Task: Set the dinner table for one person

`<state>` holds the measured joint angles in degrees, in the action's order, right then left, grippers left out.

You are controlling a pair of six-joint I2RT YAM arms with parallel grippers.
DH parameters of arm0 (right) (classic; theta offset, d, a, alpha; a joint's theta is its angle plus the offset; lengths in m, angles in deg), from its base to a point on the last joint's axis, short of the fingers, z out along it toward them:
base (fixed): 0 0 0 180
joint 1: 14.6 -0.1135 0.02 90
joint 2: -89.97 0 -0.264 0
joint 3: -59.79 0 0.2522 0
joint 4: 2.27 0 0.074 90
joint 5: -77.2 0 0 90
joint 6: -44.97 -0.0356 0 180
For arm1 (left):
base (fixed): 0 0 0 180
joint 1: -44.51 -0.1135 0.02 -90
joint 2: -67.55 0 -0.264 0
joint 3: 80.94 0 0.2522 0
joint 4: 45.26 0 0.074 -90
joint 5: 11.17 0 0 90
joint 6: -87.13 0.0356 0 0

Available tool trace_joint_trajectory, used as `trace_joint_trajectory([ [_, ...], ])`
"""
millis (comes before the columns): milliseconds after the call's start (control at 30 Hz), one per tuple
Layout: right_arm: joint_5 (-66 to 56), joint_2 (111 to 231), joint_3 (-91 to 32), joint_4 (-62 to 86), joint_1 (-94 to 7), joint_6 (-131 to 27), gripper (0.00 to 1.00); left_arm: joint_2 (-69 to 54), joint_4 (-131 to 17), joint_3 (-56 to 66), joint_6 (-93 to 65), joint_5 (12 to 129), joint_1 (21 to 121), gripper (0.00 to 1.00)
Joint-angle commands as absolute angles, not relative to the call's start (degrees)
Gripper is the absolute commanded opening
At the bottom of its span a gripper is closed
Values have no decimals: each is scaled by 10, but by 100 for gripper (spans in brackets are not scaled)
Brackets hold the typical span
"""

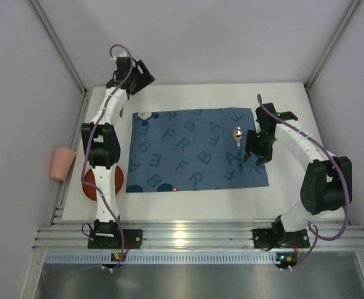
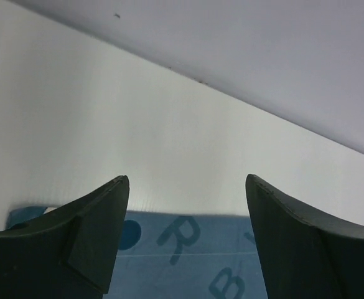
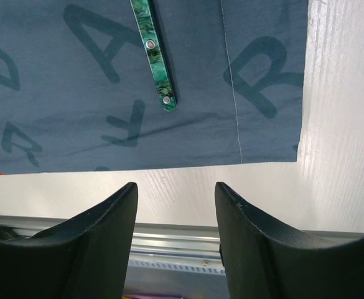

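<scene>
The dinner table (image 1: pixel 197 94) is the wide white tabletop filling the cell floor. Its long axis runs left to right in the top view, and a ribbed aluminium rail (image 1: pixel 194 240) edges the near side. A blue letter-printed placemat (image 1: pixel 188 152) lies flat in the middle of it, its long side parallel to the table's.

The left arm stretches away from its base to the far-left corner. The left gripper (image 2: pixel 186 177) is held above the table's bare far strip, fingers spread wide with nothing between them. The right arm bends in an arc inward over the placemat's right end. The right gripper (image 3: pixel 175 185) is also apart and empty, raised over the placemat's right end.

A spoon (image 1: pixel 238 146) with a green marbled handle lies on the placemat's right part, bowl toward the far side, handle toward the rail, just beside the right gripper. A red round plate (image 1: pixel 89 187) sits near-left, partly hidden under the left arm. A pink cup (image 1: pixel 62 163) sits by the left rail.
</scene>
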<state>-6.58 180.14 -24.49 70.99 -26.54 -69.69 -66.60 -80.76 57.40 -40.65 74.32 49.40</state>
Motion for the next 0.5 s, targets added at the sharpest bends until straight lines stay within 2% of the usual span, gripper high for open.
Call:
trace_joint_trajectory([
  [0, -60, 1791, -251, 692, -274, -706, 53, -598, -848, 568, -304, 775, 482, 81],
  [133, -59, 1785, -249, 693, -273, -707, 53, -632, -945, 596, -277, 825, 450, 83],
  [267, -60, 1771, -238, 694, -273, -707, 56, -645, -931, 566, -223, 844, 418, 82],
  [433, -58, 1757, -209, 690, -273, -703, 68, -677, -926, 584, -164, 886, 413, 84],
  [467, -60, 1754, -204, 686, -273, -703, 73, -685, -924, 587, -161, 882, 411, 84],
])
